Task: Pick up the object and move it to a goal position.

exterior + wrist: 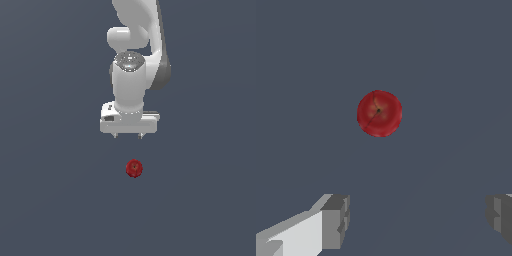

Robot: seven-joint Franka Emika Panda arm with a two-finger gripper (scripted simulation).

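Ball: the object (134,168) is a small dark-red smooth ball, an apple. It sits alone on the plain grey floor (50,200).

Arm: the white robot arm (135,55) hangs straight down from above.

Claw: the gripper (128,135) is spread wide with nothing in it. In the wrist view one grey finger (336,220) is far from the other, and only bare floor shows between them.

Where they are: in the exterior view the ball looks lower than the claw tips and a tiny bit toward the exterior view's right. Claw and ball do not touch. How high the claw is above the floor, I cannot tell.

Step now: I think the claw is lining up over the ball, getting ready to go down.

How to do it well: I would slide the claw over until the ball is right between the two fingers. Then go straight down, slowly. Keep the fingers wide until they are on both sides of the ball.

Watch out: the ball is round and may roll if one finger bumps it first. It is only a little thinner than the open claw, so the fingers must close just a short way and squeeze its middle.

After that: lift it and carry it to the goal. No goal mark shows here.
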